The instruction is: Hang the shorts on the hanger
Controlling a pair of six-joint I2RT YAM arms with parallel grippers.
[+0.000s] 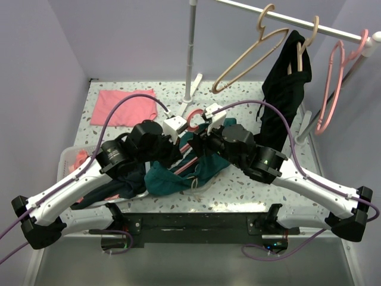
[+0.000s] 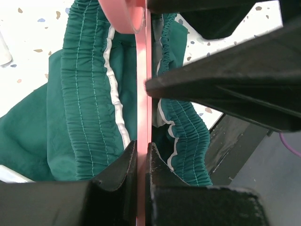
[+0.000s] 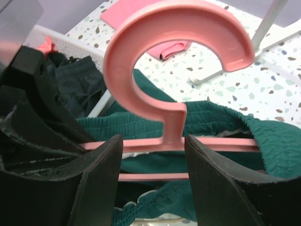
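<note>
One firm hold: your L tool (image 2: 142, 151) pinches the hanger (image 2: 142, 94) bar, steadying it w/ shorts (image 2: 89, 103) waistband either side; R tool (image 3: 154, 141) wide, astride the neck.

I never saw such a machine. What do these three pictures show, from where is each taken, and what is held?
These are two robot arms. One picture looks down from above; the other two come from a camera on each wrist. The left gripper is shut on the pink hanger; the green shorts hang above the table, on both sides of its bar. The right gripper is open, its fingers on either side of the hanger's neck. A pink cloth lies further back.
</note>
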